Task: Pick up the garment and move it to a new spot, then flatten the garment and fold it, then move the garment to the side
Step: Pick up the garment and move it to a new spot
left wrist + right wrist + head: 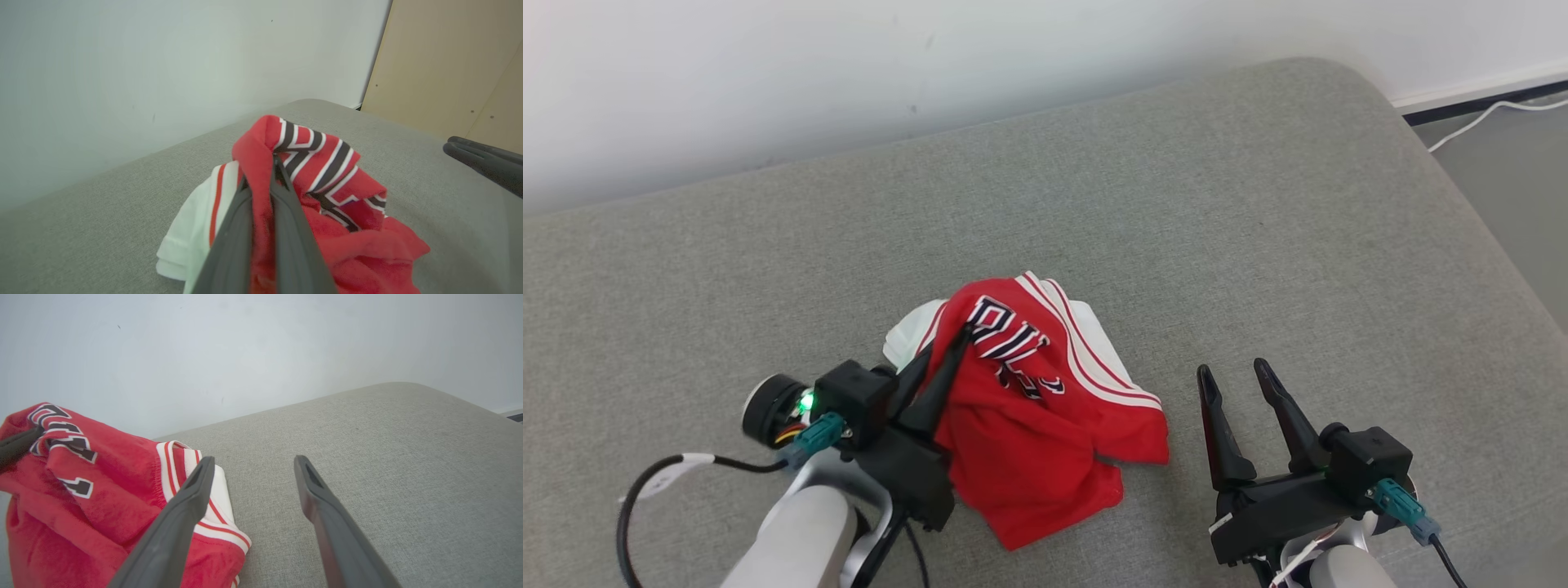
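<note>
The garment (1045, 408), a red jersey with black white-edged lettering, striped trim and white sleeve parts, lies crumpled on the grey cushion, bunched up toward the lettering. My left gripper (964, 336) is shut on a red fold near the lettering, and the cloth (322, 171) peaks at the fingertips (277, 163). My right gripper (1232, 369) stands open just right of the garment with nothing between its fingers (192, 490). From the right wrist the jersey (81, 486) rises at the left, its trimmed edge beside the left finger.
The grey cushion (1258, 229) stretches wide behind and to the right of the garment. A pale wall (849, 65) runs along its back edge. Off the right end are floor and a white cable (1486, 114). A beige panel (449, 61) stands beyond the cushion's corner.
</note>
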Robot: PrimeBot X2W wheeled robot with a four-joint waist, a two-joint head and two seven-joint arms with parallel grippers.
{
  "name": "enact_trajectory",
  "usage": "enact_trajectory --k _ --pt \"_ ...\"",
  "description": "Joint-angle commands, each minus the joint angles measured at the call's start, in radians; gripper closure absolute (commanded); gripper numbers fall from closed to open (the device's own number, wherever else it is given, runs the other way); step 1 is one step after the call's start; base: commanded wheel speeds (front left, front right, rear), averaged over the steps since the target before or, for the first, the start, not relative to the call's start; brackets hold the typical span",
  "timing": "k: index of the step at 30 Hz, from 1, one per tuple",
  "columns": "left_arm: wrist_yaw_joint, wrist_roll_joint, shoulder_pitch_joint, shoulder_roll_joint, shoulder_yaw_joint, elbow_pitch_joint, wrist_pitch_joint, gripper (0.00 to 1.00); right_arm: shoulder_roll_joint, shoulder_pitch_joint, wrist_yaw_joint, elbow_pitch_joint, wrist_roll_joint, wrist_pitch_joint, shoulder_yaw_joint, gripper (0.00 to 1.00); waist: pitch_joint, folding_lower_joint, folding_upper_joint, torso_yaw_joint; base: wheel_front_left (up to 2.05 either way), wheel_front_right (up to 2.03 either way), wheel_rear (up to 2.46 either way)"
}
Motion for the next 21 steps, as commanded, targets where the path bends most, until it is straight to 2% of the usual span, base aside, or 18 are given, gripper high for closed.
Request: enact_trajectory --k 1,8,15,16,17,18,21 --pt "0.012 0.003 0.017 0.013 0.010 0.035 -0.023 1.00 0.002 0.002 0.001 -0.002 -0.003 -0.003 0.002 0.00 0.002 0.0000 -0.0001 0.010 0.00 0.00 0.00" --pt "0.042 -0.005 0.028 0.025 0.039 0.133 -0.078 1.00 0.003 0.003 0.001 0.001 -0.008 -0.003 0.003 0.00 -0.005 0.0000 -0.0001 0.026 0.00 0.00 0.00" --pt "0.032 -0.024 0.037 0.011 0.045 0.250 -0.122 1.00 0.000 0.009 0.001 0.007 -0.007 -0.003 0.009 0.00 -0.018 0.0000 -0.0001 0.035 0.00 0.00 0.00" --pt "0.030 -0.025 0.036 0.007 0.045 0.262 -0.126 0.93 -0.001 0.010 0.001 0.007 -0.007 -0.003 0.009 0.00 -0.019 0.0000 -0.0001 0.037 0.00 0.00 0.00" --pt "0.029 -0.026 0.034 0.003 0.044 0.272 -0.130 0.72 -0.002 0.010 0.001 0.007 -0.006 -0.003 0.009 0.00 -0.020 0.0000 -0.0001 0.039 0.00 0.00 0.00" --pt "0.029 -0.026 0.031 0.000 0.043 0.280 -0.133 0.00 -0.004 0.011 0.001 0.007 -0.005 -0.003 0.010 0.00 -0.020 0.0000 -0.0001 0.041 0.00 0.00 0.00" --pt "0.026 -0.024 0.018 -0.009 0.044 0.287 -0.140 0.00 -0.007 0.013 0.001 0.006 -0.002 -0.003 0.009 0.00 -0.022 0.0000 -0.0001 0.047 0.00 0.00 0.00"
